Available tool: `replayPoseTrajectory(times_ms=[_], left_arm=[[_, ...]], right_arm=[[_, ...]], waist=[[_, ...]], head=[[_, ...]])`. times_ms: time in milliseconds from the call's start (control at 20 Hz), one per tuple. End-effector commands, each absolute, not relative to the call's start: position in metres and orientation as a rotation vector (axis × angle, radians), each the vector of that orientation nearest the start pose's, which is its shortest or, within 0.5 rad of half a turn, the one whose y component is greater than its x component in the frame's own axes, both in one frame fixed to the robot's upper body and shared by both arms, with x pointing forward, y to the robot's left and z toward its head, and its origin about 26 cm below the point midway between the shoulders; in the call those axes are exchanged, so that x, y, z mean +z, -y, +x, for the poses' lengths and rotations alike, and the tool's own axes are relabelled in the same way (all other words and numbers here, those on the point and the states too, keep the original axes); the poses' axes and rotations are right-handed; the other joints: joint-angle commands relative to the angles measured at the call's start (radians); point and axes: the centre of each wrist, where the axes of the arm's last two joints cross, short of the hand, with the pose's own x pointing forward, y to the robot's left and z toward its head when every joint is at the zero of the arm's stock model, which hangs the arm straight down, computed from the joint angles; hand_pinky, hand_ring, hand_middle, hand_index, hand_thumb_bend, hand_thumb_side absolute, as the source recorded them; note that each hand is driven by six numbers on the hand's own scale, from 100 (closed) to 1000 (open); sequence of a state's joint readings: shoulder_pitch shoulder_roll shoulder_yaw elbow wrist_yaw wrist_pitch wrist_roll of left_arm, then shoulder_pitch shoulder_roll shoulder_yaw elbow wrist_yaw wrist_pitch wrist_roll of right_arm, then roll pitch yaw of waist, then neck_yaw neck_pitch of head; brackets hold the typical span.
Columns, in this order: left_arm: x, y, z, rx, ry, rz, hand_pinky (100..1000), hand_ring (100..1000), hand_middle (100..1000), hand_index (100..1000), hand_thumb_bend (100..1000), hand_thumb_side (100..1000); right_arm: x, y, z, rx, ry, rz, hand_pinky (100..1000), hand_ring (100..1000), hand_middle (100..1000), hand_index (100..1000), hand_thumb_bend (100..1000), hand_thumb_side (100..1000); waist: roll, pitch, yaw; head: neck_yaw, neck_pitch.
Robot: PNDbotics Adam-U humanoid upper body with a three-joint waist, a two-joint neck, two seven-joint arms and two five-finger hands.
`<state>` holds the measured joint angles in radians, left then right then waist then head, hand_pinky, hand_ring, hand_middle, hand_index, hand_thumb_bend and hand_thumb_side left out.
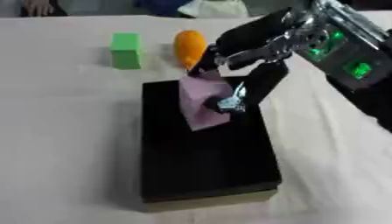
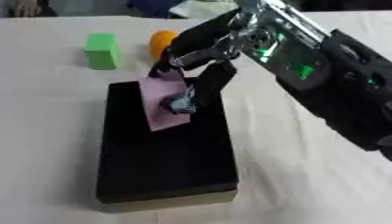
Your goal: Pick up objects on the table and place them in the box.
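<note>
The right hand (image 1: 249, 65) pinched a tilted pink block (image 1: 203, 103) over the black box (image 1: 203, 175); a green block (image 1: 125, 50) and an orange object (image 1: 189, 46) sat on the desk (image 1: 61, 131).

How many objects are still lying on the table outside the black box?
2: a green block at far left, an orange object beside it. The right hand holds a pink block over the box. More may be hidden behind the arm.

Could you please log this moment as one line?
right hand: shut on pink block, tilted over black box | green block, orange object: on table beyond box | left hand: unseen
</note>
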<state>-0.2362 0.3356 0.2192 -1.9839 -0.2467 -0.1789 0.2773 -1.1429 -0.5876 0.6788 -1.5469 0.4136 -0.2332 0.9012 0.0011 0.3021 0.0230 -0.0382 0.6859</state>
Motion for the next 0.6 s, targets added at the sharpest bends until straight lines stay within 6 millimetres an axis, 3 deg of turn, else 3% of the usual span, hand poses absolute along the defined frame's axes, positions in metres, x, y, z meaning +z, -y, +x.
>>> replayPoseTrajectory(times_ms=[50, 600], left_arm=[[0.206, -0.323, 0.288, -0.100, 2.450, 0.794, 768, 805, 856, 893, 166, 980], [0.206, -0.323, 0.287, -0.107, 2.444, 0.793, 767, 804, 856, 893, 164, 983]], right_arm=[[0.309, 0.119, 0.381, -2.909, -1.597, 0.534, 809, 704, 665, 774, 100, 892], [0.289, 0.113, 0.387, -2.953, -1.537, 0.466, 806, 707, 670, 780, 100, 899]], waist=[[0.003, -0.023, 0.001], [0.005, -0.024, -0.001]], head=[[-0.001, 0.009], [0.001, 0.013]])
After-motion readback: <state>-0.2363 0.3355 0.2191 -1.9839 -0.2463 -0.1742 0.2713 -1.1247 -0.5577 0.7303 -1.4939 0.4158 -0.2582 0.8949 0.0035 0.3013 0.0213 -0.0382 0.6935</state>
